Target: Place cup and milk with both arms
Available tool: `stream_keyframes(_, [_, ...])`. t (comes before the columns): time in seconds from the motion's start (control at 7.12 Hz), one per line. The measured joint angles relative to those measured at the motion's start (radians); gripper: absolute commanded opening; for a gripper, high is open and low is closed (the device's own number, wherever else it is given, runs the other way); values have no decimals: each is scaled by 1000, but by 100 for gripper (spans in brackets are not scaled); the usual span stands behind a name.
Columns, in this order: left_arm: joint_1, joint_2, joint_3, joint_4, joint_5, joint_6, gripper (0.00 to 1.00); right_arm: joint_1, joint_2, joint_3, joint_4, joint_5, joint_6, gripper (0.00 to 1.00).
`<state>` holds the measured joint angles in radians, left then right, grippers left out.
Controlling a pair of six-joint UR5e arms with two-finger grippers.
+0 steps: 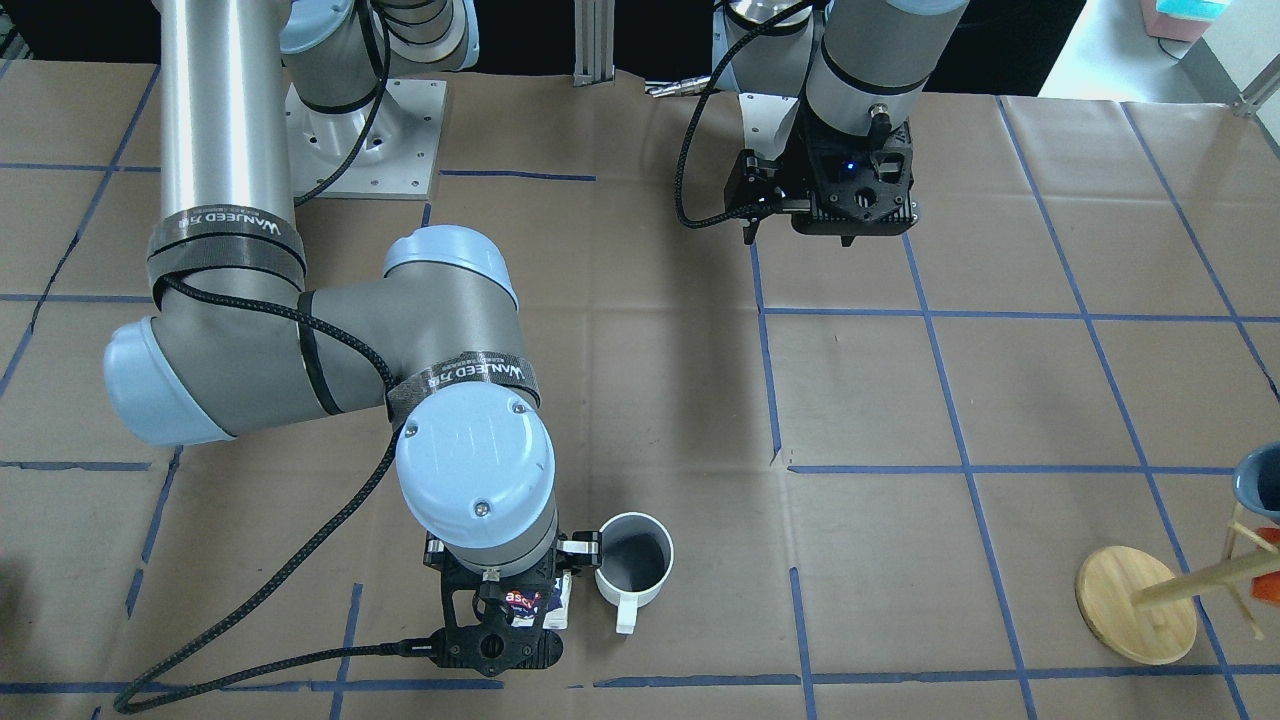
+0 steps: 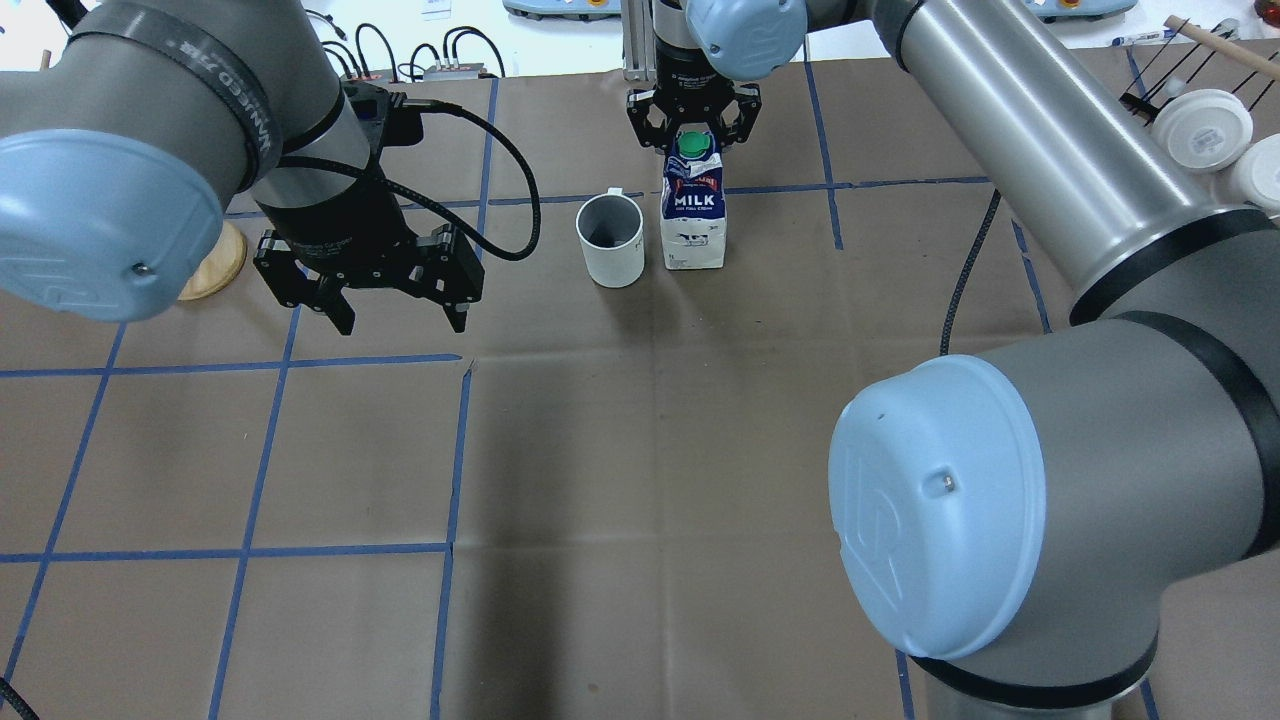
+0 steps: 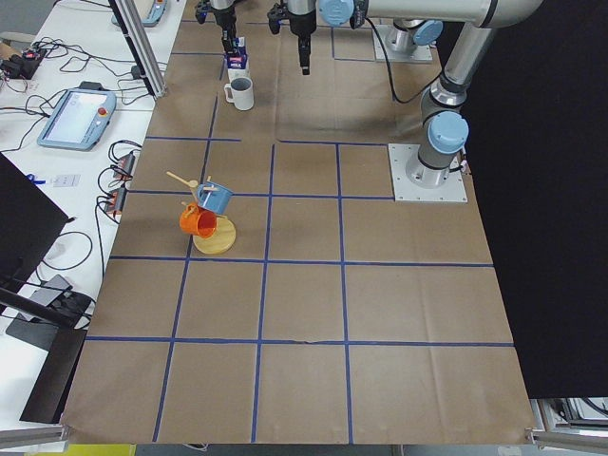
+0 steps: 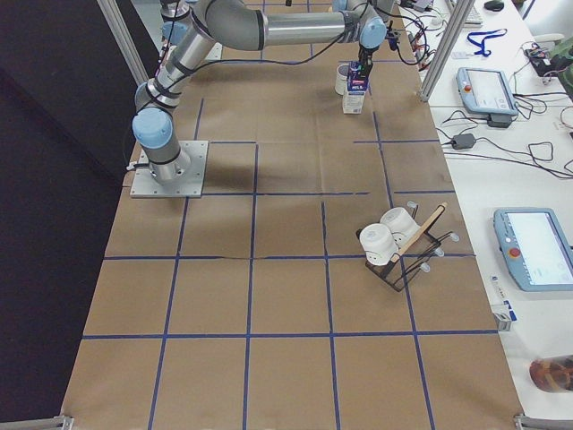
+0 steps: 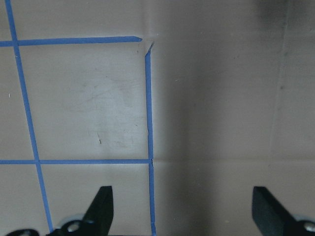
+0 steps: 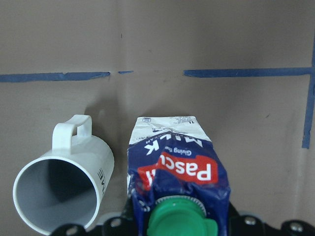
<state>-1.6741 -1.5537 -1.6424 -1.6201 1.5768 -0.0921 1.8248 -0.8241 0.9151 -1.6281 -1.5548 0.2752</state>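
Note:
The white cup (image 2: 610, 240) stands upright on the brown table, handle pointing away from the robot. The blue and white milk (image 2: 694, 215) stands upright right beside it, green cap on top. My right gripper (image 2: 693, 140) is over the milk's top, its fingers still close against the carton on both sides, half open and just opening. In the right wrist view the milk (image 6: 172, 172) and the cup (image 6: 64, 196) sit side by side just below the camera. My left gripper (image 2: 395, 320) hangs open and empty above bare table, left of the cup; the left wrist view shows its fingertips (image 5: 101, 206) spread wide.
A wooden mug tree (image 1: 1135, 605) with a blue and an orange mug stands beyond my left gripper, seen also in the exterior left view (image 3: 214, 218). A black rack with white cups (image 4: 394, 246) stands on the right side. Blue tape lines grid the table.

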Motion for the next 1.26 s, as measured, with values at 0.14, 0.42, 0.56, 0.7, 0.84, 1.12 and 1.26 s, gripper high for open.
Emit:
stream_keyframes(0.14, [0, -2, 1, 0, 0, 0, 100, 0, -6, -2, 1, 18, 1, 100])
stream_keyframes(0.42, [0, -3, 2, 0, 0, 0, 100, -8, -16, -3, 11, 23, -2, 100])
stream_keyframes(0.56, [0, -3, 2, 0, 0, 0, 100, -14, -32, -2, 17, 21, -5, 100])
stream_keyframes(0.7, [0, -3, 1, 0, 0, 0, 100, -24, -62, 1, 37, 18, -11, 100])
stream_keyframes(0.84, [0, -3, 1, 0, 0, 0, 100, -43, -112, 7, 84, 16, -43, 100])
stream_keyframes(1.12, [0, -3, 0, 0, 0, 0, 100, -116, -223, 23, 240, 12, -156, 97])
stream_keyframes(1.26, [0, -3, -1, 0, 0, 0, 100, -146, -288, 60, 319, 3, -185, 97])
